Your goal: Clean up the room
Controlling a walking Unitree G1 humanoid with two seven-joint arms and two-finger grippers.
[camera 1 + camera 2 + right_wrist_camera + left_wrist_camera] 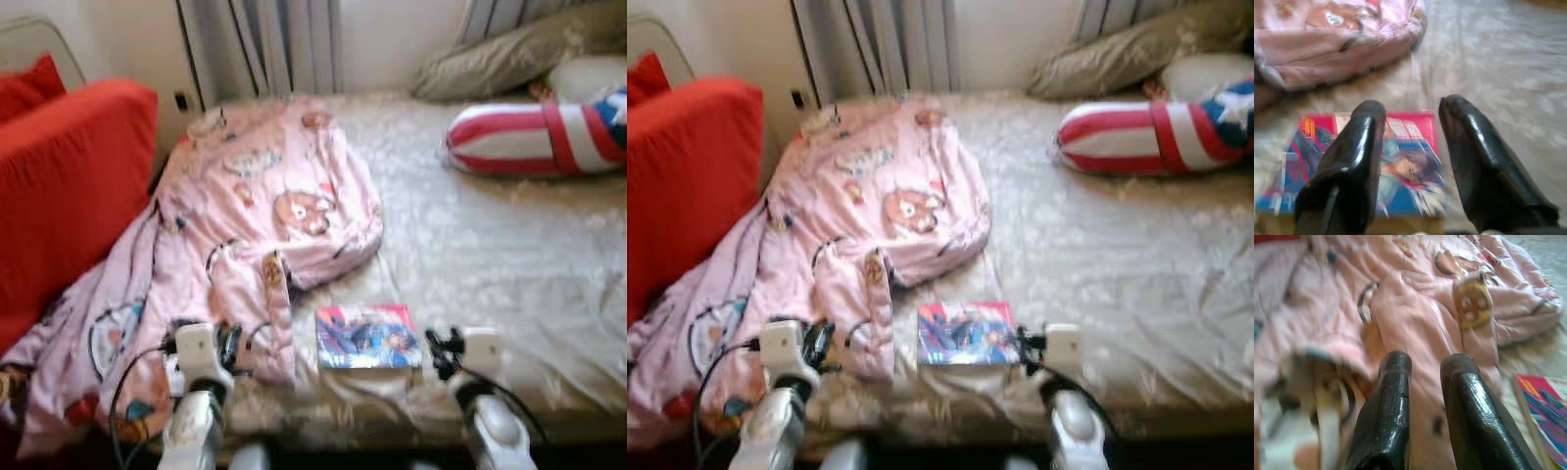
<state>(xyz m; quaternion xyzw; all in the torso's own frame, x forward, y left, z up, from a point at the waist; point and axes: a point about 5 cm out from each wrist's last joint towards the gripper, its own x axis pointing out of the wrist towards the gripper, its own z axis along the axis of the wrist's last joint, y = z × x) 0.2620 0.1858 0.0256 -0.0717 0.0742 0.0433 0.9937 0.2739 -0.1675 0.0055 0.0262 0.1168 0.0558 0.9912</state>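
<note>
A pink blanket (260, 201) with cartoon prints lies crumpled over the left part of the bed (490, 255) and spills off its near left corner. A colourful comic book (367, 336) lies flat near the bed's front edge, just right of the blanket. My left gripper (231, 347) hovers low over the blanket's near fold (1415, 328); its fingers stand slightly apart with nothing between them. My right gripper (438, 351) is just right of the book. It is open, and in the right wrist view the book (1400, 161) lies right beneath its fingers (1364, 132).
A red, white and blue striped cushion (534, 137) and a beige pillow (509, 54) lie at the bed's far right. A red sofa (69, 186) stands close on the left. Curtains (284, 44) hang behind the bed.
</note>
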